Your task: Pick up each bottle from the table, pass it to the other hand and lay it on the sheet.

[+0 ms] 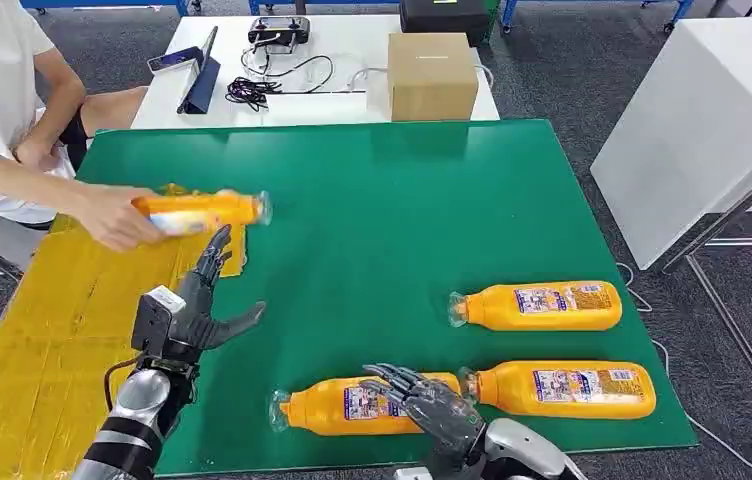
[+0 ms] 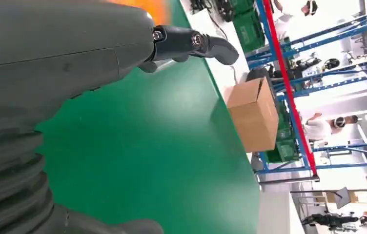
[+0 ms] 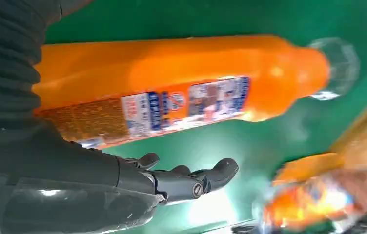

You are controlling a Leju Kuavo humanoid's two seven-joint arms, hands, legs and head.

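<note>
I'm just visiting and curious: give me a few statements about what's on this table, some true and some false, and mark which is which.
1. Three orange bottles lie on the green mat. True.
2. A person's hand holds a fourth bottle. True.
3. The left robot hand grips a bottle. False: it is open, holding nothing.
4. The cardboard box stands on the yellow sheet. False: it stands on the white table.

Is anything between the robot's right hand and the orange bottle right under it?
Nothing visible. The right hand hovers open right over the nearest orange plastic bottle lying on the green mat.
</note>
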